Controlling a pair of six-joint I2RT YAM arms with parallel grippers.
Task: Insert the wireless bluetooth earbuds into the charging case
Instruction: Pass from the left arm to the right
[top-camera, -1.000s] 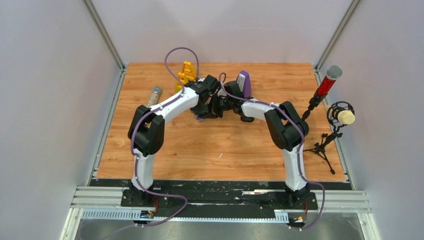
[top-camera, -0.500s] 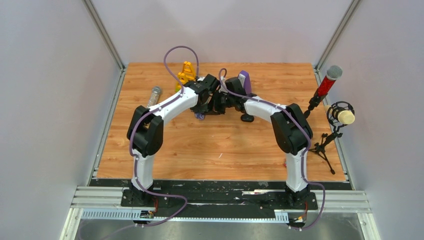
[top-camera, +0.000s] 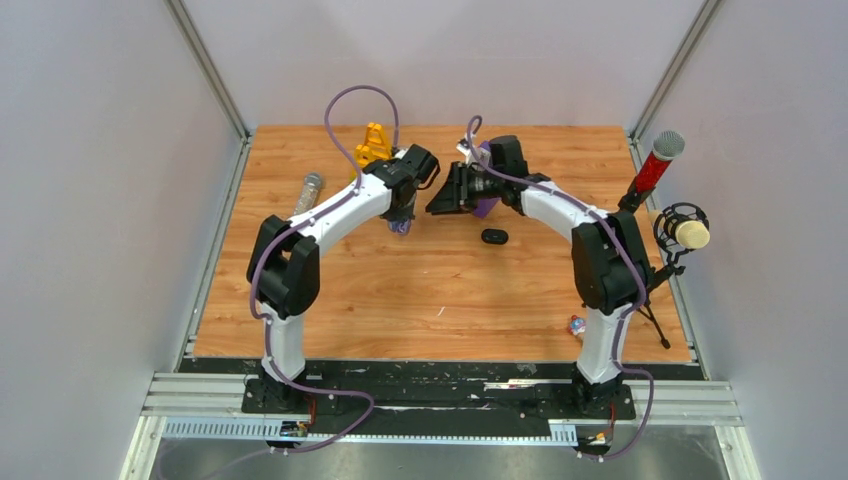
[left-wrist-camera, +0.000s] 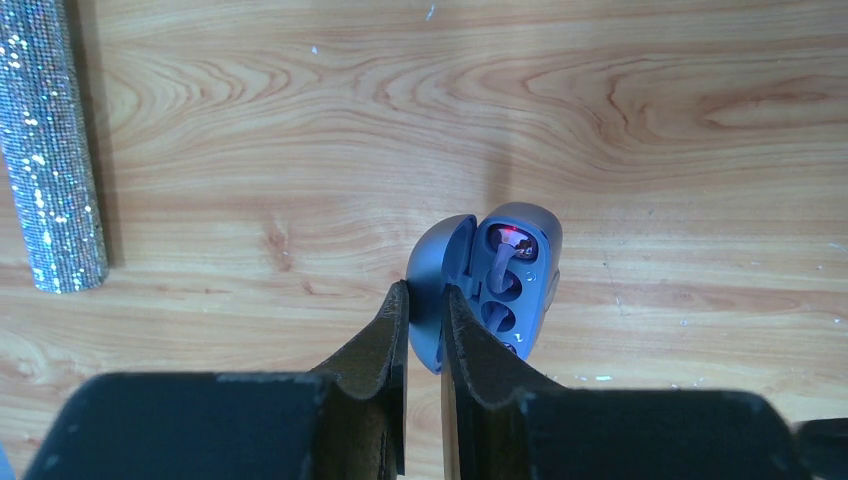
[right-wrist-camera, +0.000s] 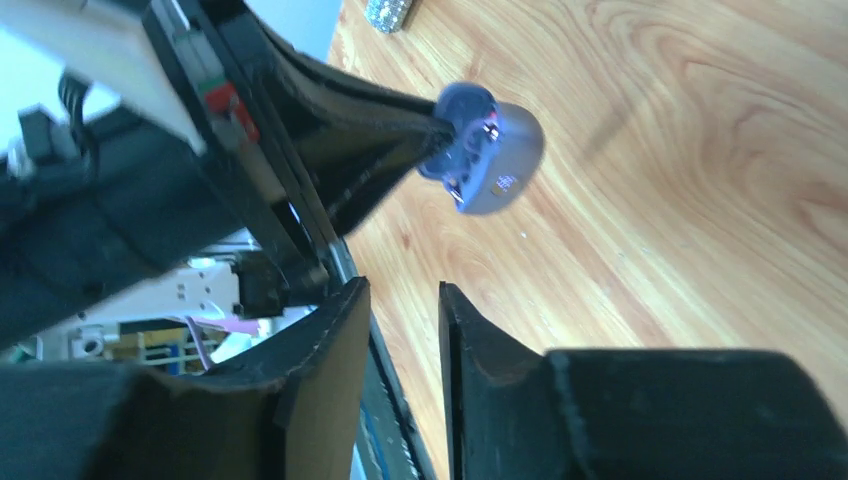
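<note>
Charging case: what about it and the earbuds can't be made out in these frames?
- Left wrist: the lower end of the charging case is hidden behind the left fingers, so its lowest socket is unreadable.
- Right wrist: the case interior is blurred and turned partly away.
- Top: the case is too small for detail, and the loose black oval is too small to identify.

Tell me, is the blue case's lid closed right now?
No, the blue case stands hinged open, its inner sockets and a red light showing, with the left pincer pinching its lid.
</note>
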